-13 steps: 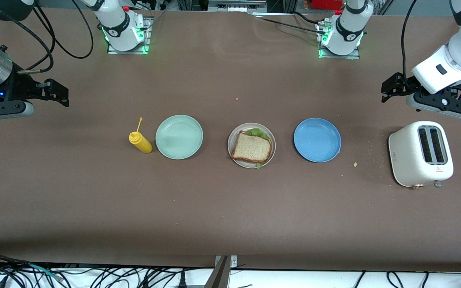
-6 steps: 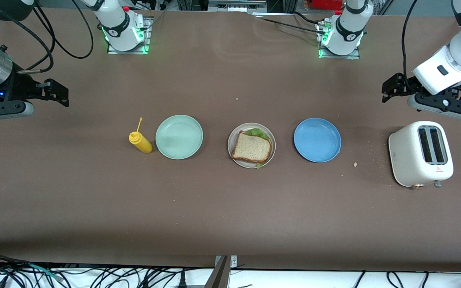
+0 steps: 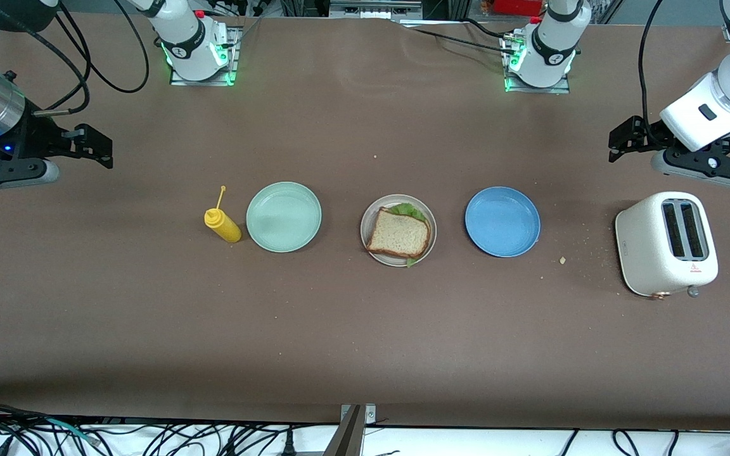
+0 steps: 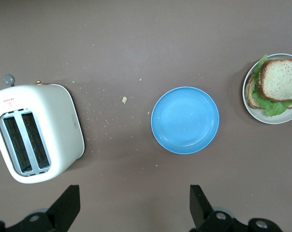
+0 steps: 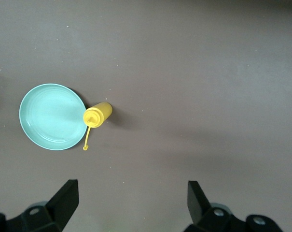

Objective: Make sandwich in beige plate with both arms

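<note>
The sandwich [image 3: 399, 233], two bread slices with green lettuce between them, lies on the beige plate [image 3: 366, 218] at the table's middle; the left wrist view shows the sandwich [image 4: 279, 79] on the plate [image 4: 261, 115] too. My left gripper [image 3: 621, 136] hangs open and empty above the table at the left arm's end, beside the toaster; in its own view the gripper [image 4: 133, 205] has only bare table between the fingers. At the right arm's end my right gripper [image 3: 94, 145] is open and empty, high over bare table, and it [image 5: 132, 200] shows the same.
A blue plate [image 3: 502, 221] sits beside the beige plate toward the left arm's end, a mint green plate [image 3: 283, 216] toward the right arm's end, both empty. A yellow squeeze bottle [image 3: 222, 226] stands next to the green plate. A white toaster [image 3: 666, 243] has crumbs around it.
Both arms have stayed almost in place. The sandwich and plates have not moved.
</note>
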Action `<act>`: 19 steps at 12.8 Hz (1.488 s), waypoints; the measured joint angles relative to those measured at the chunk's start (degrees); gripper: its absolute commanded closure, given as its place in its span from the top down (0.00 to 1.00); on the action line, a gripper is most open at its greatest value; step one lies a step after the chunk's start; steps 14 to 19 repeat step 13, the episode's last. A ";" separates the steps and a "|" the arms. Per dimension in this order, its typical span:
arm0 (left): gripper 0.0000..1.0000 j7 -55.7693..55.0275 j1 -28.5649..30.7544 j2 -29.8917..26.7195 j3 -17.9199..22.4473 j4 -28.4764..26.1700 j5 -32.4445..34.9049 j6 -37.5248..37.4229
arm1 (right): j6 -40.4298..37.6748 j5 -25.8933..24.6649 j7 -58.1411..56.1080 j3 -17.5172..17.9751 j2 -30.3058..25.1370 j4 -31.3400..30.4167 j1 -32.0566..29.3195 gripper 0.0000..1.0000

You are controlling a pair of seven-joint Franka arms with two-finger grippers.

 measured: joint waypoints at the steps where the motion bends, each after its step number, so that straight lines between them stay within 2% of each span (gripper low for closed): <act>1: 1.00 -0.10 0.00 0.00 0.00 0.00 0.00 0.00 | 0.01 0.00 0.00 0.12 0.00 0.00 0.06 1.00; 19: 1.00 -0.78 -0.03 0.00 -0.06 0.00 0.00 -0.04 | 0.06 0.00 0.00 0.28 -0.03 0.01 0.07 1.00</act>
